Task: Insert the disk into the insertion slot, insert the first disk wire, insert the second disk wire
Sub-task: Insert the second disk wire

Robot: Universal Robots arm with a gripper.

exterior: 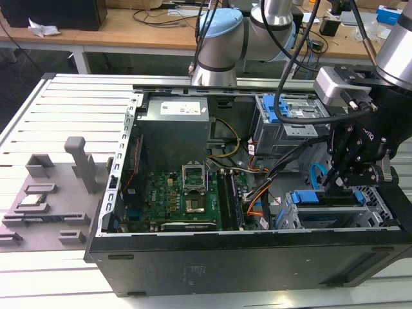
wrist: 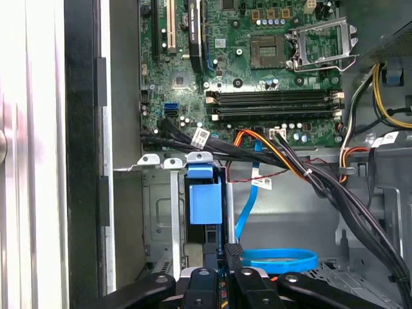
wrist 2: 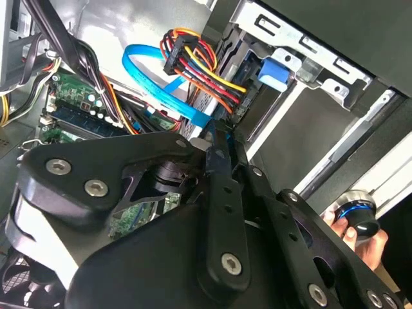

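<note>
The silver-grey hard drive in its bright blue plastic caddy [exterior: 322, 198] sits inside the boxy perforated silver metal drive cage [exterior: 380, 205], just below the fingers [exterior: 338, 175] in the exterior view. The bundle of red, orange and black wires with a flat black plug [wrist 2: 212, 76] reaches the drive's end just beyond the fingertips. The thin flat light-blue cable [wrist 2: 161, 87] loops beside that bundle, ending between the fingers, short of the drive.

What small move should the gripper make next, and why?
Probably ease the gripper toward the disk: the second disk wire ends between its fingers, short of the disk, while the first disk wire already runs to it.
</note>
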